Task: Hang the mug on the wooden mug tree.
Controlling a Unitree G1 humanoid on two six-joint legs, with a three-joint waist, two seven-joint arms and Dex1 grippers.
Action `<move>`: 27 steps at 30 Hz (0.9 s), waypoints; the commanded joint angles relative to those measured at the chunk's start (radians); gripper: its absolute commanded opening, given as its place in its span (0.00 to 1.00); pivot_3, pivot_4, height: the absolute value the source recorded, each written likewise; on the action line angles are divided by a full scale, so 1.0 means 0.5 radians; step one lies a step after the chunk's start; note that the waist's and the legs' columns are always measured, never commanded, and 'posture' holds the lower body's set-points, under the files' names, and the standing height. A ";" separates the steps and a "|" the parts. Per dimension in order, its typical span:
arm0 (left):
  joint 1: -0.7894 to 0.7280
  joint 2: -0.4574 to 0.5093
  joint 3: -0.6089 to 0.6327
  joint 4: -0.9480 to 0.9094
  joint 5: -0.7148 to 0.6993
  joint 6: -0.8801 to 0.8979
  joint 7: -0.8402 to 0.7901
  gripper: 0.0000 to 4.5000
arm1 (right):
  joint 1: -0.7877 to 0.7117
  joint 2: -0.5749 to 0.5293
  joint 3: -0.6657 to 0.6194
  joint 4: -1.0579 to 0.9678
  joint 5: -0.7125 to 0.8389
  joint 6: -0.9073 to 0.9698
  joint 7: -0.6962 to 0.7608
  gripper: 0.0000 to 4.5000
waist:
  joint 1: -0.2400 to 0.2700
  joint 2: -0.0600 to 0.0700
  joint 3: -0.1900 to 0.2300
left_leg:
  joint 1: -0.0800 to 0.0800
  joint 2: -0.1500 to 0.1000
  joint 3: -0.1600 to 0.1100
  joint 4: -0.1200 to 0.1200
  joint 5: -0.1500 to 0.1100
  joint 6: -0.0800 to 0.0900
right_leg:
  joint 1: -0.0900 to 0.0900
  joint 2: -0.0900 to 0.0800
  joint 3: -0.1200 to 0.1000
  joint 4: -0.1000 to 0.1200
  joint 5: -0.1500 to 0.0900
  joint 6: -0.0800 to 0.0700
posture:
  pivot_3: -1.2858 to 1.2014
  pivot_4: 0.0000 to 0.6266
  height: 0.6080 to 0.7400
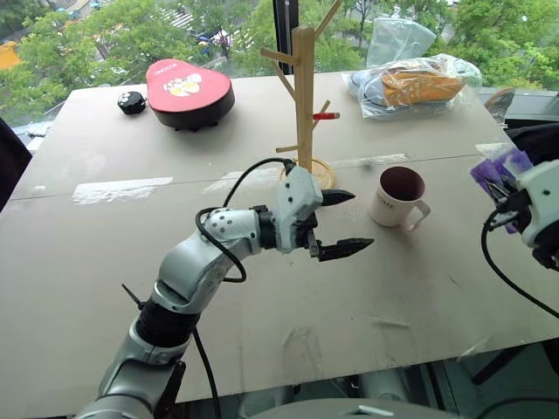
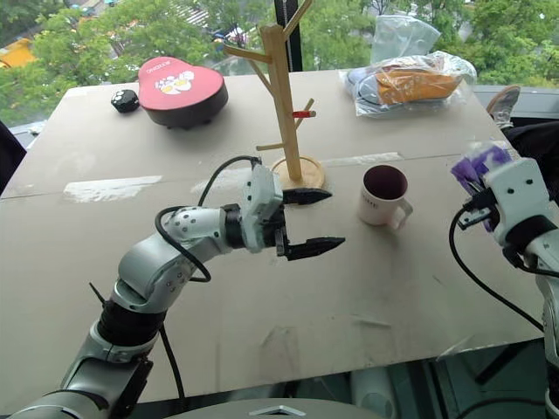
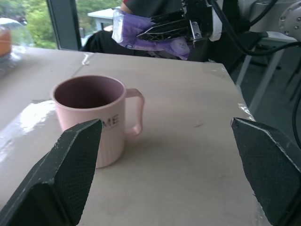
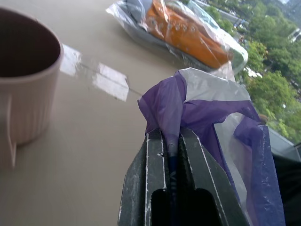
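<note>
mug unhung on worktop right of tree; left hand wide open, empty; right hand clamps tissue pack.

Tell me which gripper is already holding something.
The right gripper, at the table's right edge: its fingers are pinched shut on the purple-and-white tissue pack. The left gripper is open and empty, pointing at the mug.

- Small pale-pink ceramic mug: dark maroon inside, dark lettering on its side.
- Tall light-wood mug tree: pale wood, one peg tipped red.
- Crumpled purple-and-white plastic tissue pack.
- Rounded red-lidded box: black base, white cartoon print.
- Clear plastic bag: orange contents.
</note>
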 commanded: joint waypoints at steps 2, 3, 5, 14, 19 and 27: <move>-0.057 -0.030 -0.001 0.022 0.021 -0.064 -0.068 1.00 | 0.107 0.053 -0.168 0.059 0.024 -0.119 -0.023 0.21 | 0.000 0.000 0.000 | 0.000 0.000 0.001 0.005 0.000 0.000 | 0.000 0.000 0.002 0.006 0.000 0.000 | 0.52 0.24 1.00; -0.061 -0.033 0.002 0.033 0.026 -0.068 -0.076 1.00 | 0.110 0.067 -0.184 0.064 0.043 -0.124 -0.029 0.31 | -0.003 0.000 0.000 | 0.001 0.000 0.003 0.009 0.000 0.000 | 0.001 0.001 0.003 0.008 0.000 0.000 | 0.52 0.24 1.00; -0.067 -0.034 -0.001 0.057 0.040 -0.084 -0.098 1.00 | 0.099 0.087 -0.221 0.056 0.043 -0.137 -0.075 0.52 | -0.006 -0.001 -0.001 | 0.004 0.000 0.008 0.012 0.000 0.000 | 0.002 0.001 0.009 0.011 0.001 0.002 | 0.52 0.24 1.00; -0.047 0.021 -0.012 0.178 0.164 -0.156 -0.187 1.00 | 0.120 0.514 0.120 -0.647 0.417 0.345 -0.325 0.95 | -0.002 -0.002 -0.002 | 0.002 0.001 0.006 0.015 0.000 0.000 | 0.001 0.002 0.010 0.012 0.001 0.003 | 0.52 0.24 1.00; -0.032 0.042 -0.039 0.221 0.295 -0.229 -0.186 1.00 | 0.228 0.754 0.506 -0.626 0.270 0.306 -0.541 0.95 | 0.007 -0.006 -0.005 | 0.001 -0.003 0.004 0.015 0.000 0.000 | 0.000 0.003 0.006 0.012 0.001 0.003 | 0.52 0.24 1.00; -0.016 0.016 -0.015 0.211 0.311 -0.238 -0.197 1.00 | 0.093 0.913 0.581 -0.133 0.131 -0.101 -0.609 0.95 | -0.005 -0.007 -0.006 | 0.001 -0.008 0.004 0.017 -0.001 0.001 | 0.000 0.003 0.007 0.015 0.001 0.003 | 0.52 0.24 1.00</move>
